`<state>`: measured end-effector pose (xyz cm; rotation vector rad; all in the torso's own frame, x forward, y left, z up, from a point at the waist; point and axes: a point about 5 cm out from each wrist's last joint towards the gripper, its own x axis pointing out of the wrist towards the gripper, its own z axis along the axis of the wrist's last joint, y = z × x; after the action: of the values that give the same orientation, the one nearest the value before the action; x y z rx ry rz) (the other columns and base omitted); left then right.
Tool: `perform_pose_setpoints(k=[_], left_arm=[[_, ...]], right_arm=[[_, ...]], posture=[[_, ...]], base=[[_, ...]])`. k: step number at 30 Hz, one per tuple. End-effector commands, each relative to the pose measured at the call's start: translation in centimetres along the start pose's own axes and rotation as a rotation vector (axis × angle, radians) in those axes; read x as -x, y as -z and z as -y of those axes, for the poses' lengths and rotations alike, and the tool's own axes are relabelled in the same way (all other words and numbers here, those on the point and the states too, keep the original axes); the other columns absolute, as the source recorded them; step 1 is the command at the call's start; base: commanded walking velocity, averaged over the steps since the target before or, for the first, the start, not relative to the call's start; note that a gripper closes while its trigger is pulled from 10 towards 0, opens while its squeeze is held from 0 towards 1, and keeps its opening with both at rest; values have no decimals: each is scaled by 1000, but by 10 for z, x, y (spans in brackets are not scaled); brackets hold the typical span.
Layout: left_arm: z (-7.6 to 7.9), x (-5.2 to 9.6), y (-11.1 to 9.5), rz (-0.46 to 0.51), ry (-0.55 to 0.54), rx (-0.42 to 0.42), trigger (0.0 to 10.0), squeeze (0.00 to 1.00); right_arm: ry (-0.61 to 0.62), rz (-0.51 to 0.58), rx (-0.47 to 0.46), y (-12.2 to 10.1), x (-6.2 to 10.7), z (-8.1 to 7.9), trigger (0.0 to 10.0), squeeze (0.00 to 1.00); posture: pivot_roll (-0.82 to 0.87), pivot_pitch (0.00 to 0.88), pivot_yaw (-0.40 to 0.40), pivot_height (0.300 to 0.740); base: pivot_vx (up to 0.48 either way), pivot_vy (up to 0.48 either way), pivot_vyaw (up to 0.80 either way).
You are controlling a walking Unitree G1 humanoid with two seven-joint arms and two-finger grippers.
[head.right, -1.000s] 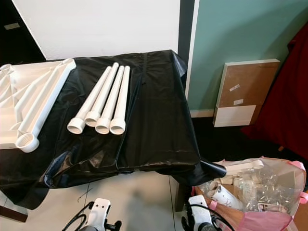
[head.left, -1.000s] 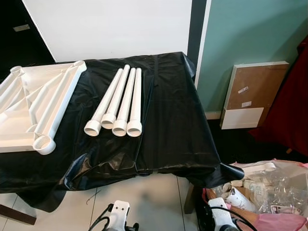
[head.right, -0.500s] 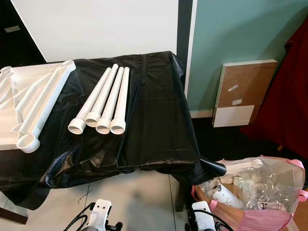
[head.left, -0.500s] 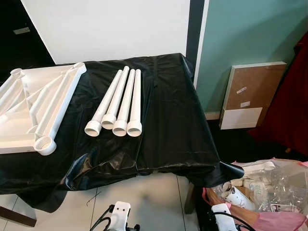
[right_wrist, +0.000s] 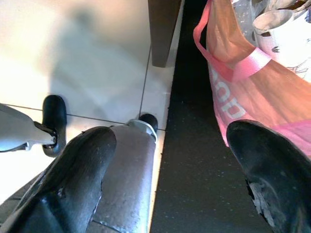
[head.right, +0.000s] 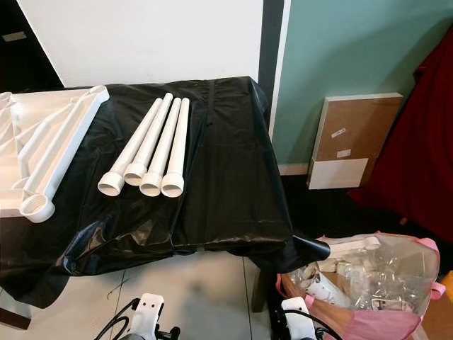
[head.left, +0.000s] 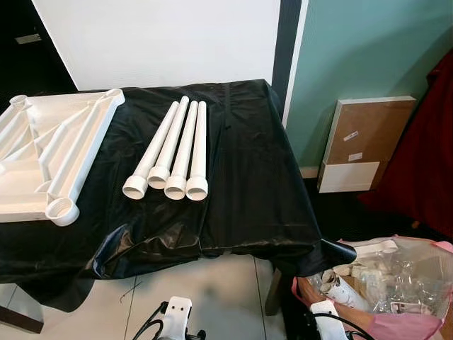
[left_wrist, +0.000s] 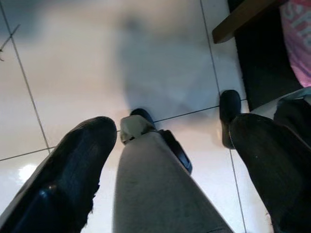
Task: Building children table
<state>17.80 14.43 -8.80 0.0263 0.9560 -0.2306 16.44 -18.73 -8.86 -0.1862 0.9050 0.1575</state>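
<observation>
Lying side by side in the middle of the black sheet (head.left: 241, 177), the four white legs (head.left: 171, 151) are waiting with their wide ends toward the robot. The white tabletop (head.left: 53, 152) is lying upside down just beside the legs, at the far left of the sheet, and its round corner socket (head.left: 63, 211) is sitting near the front edge. A pink bag of plastic bits (head.left: 382, 283) is standing on the floor, off the right corner of the sheet.

Things could be going wrong here, I think. The sheet is shiny and crumpled, so a poke could be sending the round legs rolling off the surface. The tabletop is hanging close to the edge and could be slipping down if the sheet is getting pulled.

Both arms are hanging low, pointing down at the floor tiles. The left end effector (left_wrist: 170, 165) is spread wide and holding nothing. The right end effector (right_wrist: 170, 170) is spread wide too, near the pink bag
</observation>
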Motion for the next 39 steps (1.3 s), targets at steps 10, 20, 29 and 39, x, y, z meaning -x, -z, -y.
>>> perform_pose_setpoints(k=[10, 20, 29, 39], left_arm=[[0, 2, 11, -36, -58, 32, 10000, 0], [-4, 2, 8, -24, -58, 26, 10000, 0], [-3, 1, 7, -23, -55, 22, 10000, 0], [-1, 1, 7, -28, -52, 17, 10000, 0]], right_arm=[[-7, -27, 16, 3, 0, 1, 10000, 0], [-5, -26, -2, 4, 1, 2, 10000, 0], [-5, -31, -10, 7, 1, -1, 10000, 0], [-2, -35, -17, 8, 2, -1, 10000, 0]], posture=[[-104, 0, -17, 740], [-111, 0, -1, 740], [-116, 0, 5, 740], [-115, 0, 7, 740]], base=[[0, 123, 0], [0, 332, 0], [0, 339, 0], [0, 339, 0]])
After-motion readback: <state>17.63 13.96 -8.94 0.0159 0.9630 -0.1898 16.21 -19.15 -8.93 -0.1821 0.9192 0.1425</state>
